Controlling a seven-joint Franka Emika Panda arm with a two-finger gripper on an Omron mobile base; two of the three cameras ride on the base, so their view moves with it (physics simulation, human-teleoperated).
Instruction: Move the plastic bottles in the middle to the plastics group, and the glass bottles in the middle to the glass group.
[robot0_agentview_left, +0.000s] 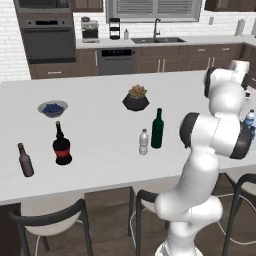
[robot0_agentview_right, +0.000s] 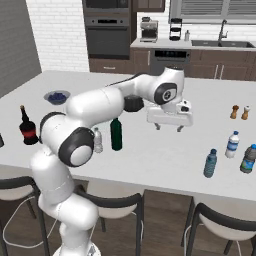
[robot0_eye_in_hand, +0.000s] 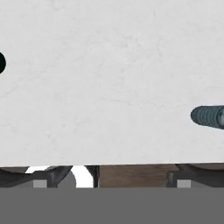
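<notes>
Gripper (robot0_agentview_right: 169, 127) hovers over the white counter (robot0_agentview_right: 165, 155), jaws apart, holding nothing. Blue-tinted translucent plastic bottle (robot0_agentview_right: 210, 164) stands right of it; tall dark green glass bottle (robot0_agentview_right: 116, 134) stands left.

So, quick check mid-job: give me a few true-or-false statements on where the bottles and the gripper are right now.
1. The gripper is holding the green bottle. False: it is open and empty above the counter.
2. The green bottle stands upright beside a small clear bottle. True.
3. The black bottle with the red label lies on its side. False: it stands upright.
4. A blue-tinted bottle stands near the counter's front edge. True.
5. The bowl is empty. False: it holds dark blue pieces.
</notes>
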